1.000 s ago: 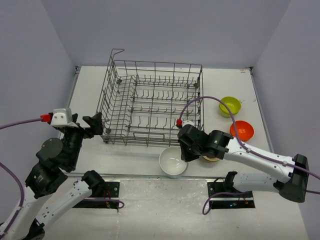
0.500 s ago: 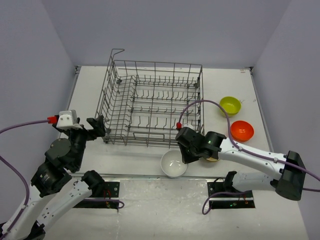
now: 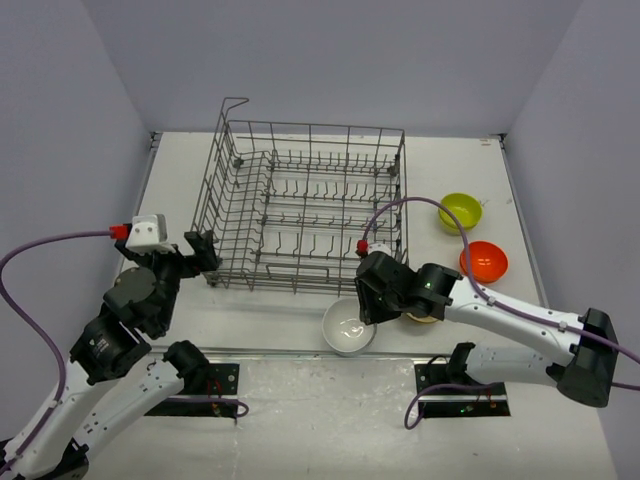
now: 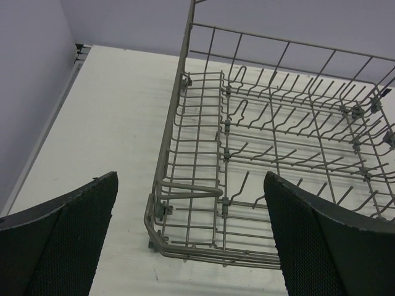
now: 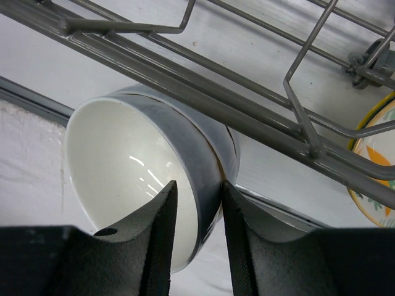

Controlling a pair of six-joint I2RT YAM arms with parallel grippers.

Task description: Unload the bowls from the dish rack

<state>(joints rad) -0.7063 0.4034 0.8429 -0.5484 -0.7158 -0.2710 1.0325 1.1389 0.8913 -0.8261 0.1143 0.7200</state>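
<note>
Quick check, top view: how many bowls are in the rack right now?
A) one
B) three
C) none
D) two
C. The rack shows only bare wire and tines. The white bowl, green bowl and orange bowl all sit on the table outside it.

And the left arm reaches to one o'clock, left gripper (image 3: 197, 250) spread wide; the right arm stretches low toward ten o'clock, right gripper (image 3: 362, 316) tipped down, fingers narrowly apart.
</note>
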